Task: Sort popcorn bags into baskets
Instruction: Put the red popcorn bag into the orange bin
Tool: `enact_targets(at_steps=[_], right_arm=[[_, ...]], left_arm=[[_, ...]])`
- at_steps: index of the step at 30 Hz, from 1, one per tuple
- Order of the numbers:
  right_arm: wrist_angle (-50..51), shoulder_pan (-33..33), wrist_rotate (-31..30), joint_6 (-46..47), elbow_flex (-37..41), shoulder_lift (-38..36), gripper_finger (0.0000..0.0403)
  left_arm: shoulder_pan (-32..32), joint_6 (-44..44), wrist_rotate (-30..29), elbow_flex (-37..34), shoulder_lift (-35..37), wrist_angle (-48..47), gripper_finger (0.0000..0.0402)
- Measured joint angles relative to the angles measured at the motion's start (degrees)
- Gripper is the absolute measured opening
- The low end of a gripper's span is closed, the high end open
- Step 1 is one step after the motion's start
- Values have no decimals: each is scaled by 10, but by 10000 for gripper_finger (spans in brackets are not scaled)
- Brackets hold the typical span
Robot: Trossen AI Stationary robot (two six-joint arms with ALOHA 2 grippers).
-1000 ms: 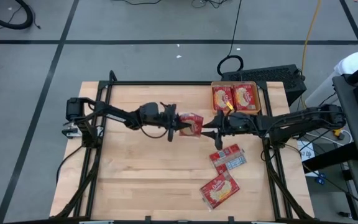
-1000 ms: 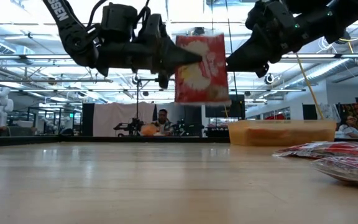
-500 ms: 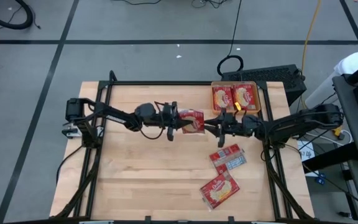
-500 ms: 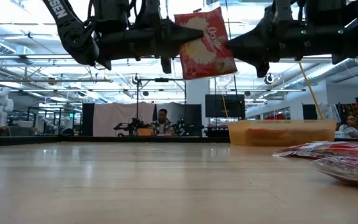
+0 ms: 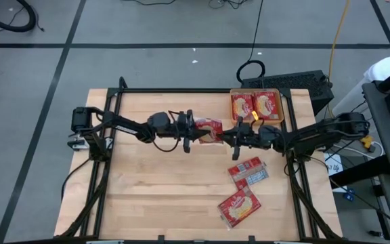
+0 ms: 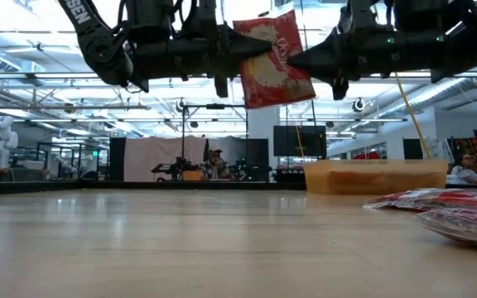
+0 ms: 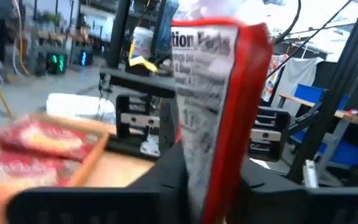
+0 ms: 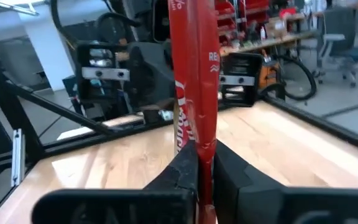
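Wooden table [image 5: 154,183] from above: my left gripper [image 5: 196,130] and right gripper [image 5: 226,137] both pinch one popcorn bag [image 5: 210,129] mid-air, a handover. Orange basket [image 5: 280,107] sits at two o'clock. Low view: bag [image 6: 273,58] hangs high over open table. Wrist views: fingers closed on bag edges [image 8: 194,93]. Next, left releases.

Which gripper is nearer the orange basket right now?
Right. The right gripper sits just short of the basket's near-left corner, pinching the raised popcorn bag's edge. The left gripper grips that bag's opposite edge, farther toward the table's middle.
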State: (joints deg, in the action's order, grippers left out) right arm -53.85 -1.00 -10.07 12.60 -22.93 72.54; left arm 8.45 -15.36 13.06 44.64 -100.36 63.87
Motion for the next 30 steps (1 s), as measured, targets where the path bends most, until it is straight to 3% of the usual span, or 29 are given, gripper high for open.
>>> enact_targets(at_steps=[4,8,13,18,22,30], right_arm=[[46,-8,-1,36,0,-32,10],[150,-24,-5,58,0,-100,6],[296,-76,-7,94,-1,-196,6],[444,-163,0,73,-35,-252,6],[547,-267,52,36,-85,-253,6],[591,-457,205,14,-120,-195,6]], left_arm=[[4,-9,-3,-2,12,-27,149],[17,9,-38,-2,37,-119,228],[26,1,-72,-3,61,-238,286],[11,-3,-77,-3,59,-288,289],[-18,-3,-83,-3,55,-290,266],[-74,16,-87,-3,55,-248,224]])
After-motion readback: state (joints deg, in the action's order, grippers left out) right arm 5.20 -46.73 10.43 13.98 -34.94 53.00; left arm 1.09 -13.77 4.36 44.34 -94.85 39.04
